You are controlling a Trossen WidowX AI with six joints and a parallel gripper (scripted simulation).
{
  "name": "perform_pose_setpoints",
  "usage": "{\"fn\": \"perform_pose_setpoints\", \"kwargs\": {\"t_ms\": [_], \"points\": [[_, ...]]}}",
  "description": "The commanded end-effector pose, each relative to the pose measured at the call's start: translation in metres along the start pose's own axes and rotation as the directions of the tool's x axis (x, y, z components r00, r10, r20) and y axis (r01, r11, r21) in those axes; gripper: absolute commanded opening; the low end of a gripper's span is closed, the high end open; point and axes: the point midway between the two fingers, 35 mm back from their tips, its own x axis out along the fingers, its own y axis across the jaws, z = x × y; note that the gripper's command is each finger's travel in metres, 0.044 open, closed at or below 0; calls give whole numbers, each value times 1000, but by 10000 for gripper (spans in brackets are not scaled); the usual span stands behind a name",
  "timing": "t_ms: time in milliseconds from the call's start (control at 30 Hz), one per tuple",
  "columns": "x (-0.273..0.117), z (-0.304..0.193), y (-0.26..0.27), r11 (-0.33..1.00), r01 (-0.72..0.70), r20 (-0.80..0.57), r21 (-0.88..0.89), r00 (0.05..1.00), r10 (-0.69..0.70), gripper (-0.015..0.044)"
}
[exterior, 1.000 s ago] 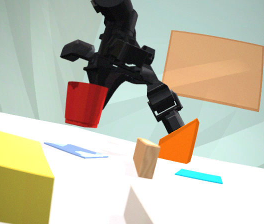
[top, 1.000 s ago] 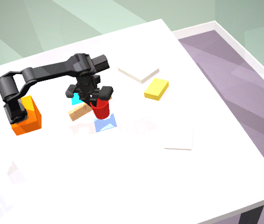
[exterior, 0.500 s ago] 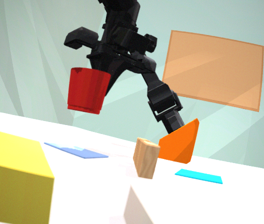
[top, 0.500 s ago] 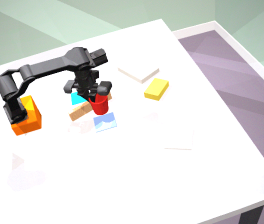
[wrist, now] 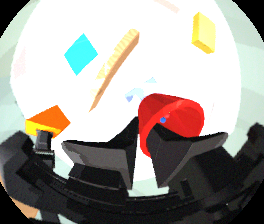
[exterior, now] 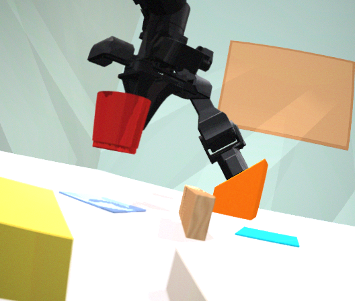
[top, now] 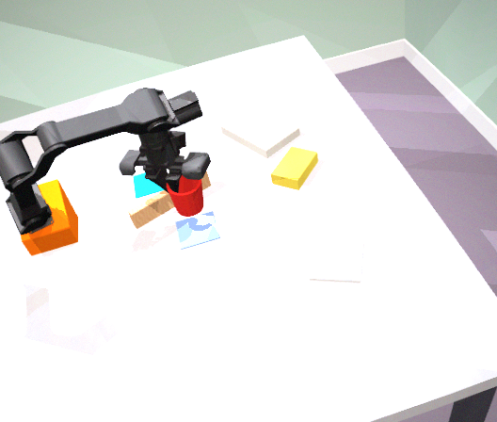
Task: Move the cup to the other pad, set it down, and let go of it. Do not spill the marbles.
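The claw (top: 175,181) is clamped on the rim of the red cup (top: 185,197), one finger inside the wall and one outside. In the side view the cup (exterior: 120,121) hangs in the air, well above the white table (top: 269,306), close to upright with a slight lean. Down the wrist camera, a small blue speck shows at the cup's (wrist: 172,117) mouth; whether that's a marble, I can't tell.

Directly below the cup, at about 6 o'clock from it in the top view, lies the pale blue patterned pad (top: 198,230), flat on the table. At 10 o'clock from the cup sits the cyan pad (top: 146,186), partly hidden under the claw. Between the two pads runs a wooden block (top: 149,211), lying on a slant.

Out at 3 o'clock, well apart, there's a yellow block (top: 295,168), and just beyond it at 1 o'clock a flat white slab (top: 262,137). Over at 9 o'clock, the arm's base stands on an orange block (top: 53,218). Behind it all in the side view, a tan panel (exterior: 286,95) on the backdrop.
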Motion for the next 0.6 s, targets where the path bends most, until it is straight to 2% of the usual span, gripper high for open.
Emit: {"fn": "perform_pose_setpoints", "kwargs": {"t_ms": [0,567], "points": [[0,6,7,1000,-2,3,1,1000,2,0],[-2,37,46,1000,-7,6,3,1000,7,0]]}}
